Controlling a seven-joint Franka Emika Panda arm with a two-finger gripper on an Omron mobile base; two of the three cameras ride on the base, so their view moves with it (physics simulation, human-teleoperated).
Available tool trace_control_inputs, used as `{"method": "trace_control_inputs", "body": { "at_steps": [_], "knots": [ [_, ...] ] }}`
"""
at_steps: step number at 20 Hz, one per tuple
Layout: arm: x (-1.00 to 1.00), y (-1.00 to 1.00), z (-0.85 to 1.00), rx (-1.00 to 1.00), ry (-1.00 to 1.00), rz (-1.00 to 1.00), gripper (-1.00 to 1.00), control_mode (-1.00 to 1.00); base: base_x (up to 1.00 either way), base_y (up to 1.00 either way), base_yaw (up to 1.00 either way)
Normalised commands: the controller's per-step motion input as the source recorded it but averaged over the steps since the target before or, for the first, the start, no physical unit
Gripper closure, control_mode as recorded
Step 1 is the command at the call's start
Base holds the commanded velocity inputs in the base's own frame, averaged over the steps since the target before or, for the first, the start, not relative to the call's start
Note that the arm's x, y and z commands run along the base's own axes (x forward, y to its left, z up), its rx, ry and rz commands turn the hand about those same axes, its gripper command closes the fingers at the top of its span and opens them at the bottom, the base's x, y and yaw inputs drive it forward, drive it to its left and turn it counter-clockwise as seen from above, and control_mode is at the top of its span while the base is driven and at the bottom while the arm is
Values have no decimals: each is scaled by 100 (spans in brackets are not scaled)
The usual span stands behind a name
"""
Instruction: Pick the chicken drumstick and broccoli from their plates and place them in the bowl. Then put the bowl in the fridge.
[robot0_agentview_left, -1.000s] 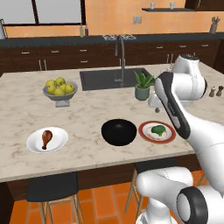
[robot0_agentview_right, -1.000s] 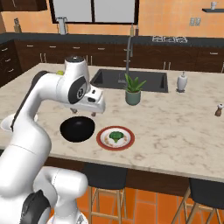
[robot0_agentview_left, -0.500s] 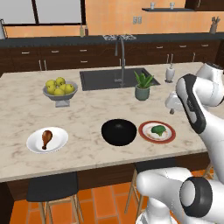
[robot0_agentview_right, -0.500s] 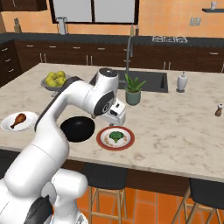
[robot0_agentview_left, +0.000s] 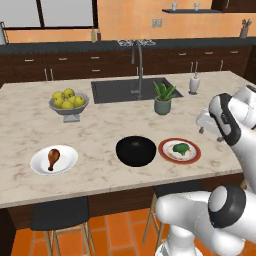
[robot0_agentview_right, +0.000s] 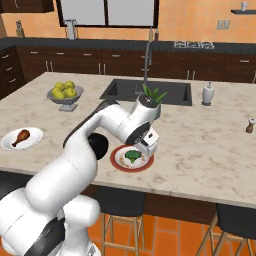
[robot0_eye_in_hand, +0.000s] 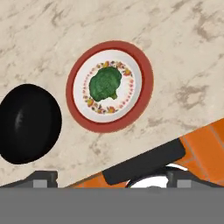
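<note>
You had the gripper (robot0_agentview_right: 149, 148) hanging above the red-rimmed plate (robot0_agentview_left: 196, 154), jaws spread wide and nothing between them. The broccoli (robot0_eye_in_hand: 105, 83) lay in the middle of that plate, which sat near the front edge of the counter (robot0_agentview_left: 100, 132); from the hand view only a narrow strip of marble separated the plate's rim from the drop to the orange floor (robot0_eye_in_hand: 205, 140). The black bowl (robot0_agentview_left: 136, 150) stood just beside the plate, apart from it, with a slim gap of bare stone between them. The chicken drumstick (robot0_agentview_left: 52, 157) rested on the plain white plate (robot0_agentview_left: 67, 162) well off toward the far end of the same front edge. Behind the bowl and plates you had open marble up to the sink (robot0_agentview_left: 120, 90), with the potted plant (robot0_agentview_left: 163, 98) by its corner and the grey bowl of apples (robot0_agentview_left: 68, 101) well apart from the work area.

Compared with a second earlier, you had swung the arm across from over the bowl to over the broccoli plate. The food, plates and bowl had not moved.
</note>
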Motion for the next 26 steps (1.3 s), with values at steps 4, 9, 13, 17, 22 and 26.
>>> {"method": "trace_control_inputs", "body": {
  "at_steps": [4, 9, 13, 17, 22, 26],
  "knots": [
    [65, 0, -52, 22, 2, -9, -100, -100, 0, 0, 0],
    [75, 0, -52, 5, 5, 0, -100, -100, 0, 0, 0],
    [56, -1, -43, 3, 4, -1, -100, -100, 0, 0, 0],
    [43, -5, -53, 3, 1, -1, -100, -100, 0, 0, 0],
    [31, -19, -39, 1, 0, -3, -100, -100, 0, 0, 0],
    [1, 6, -19, 0, 0, 0, -100, -100, 0, 0, 0]
  ]
}}
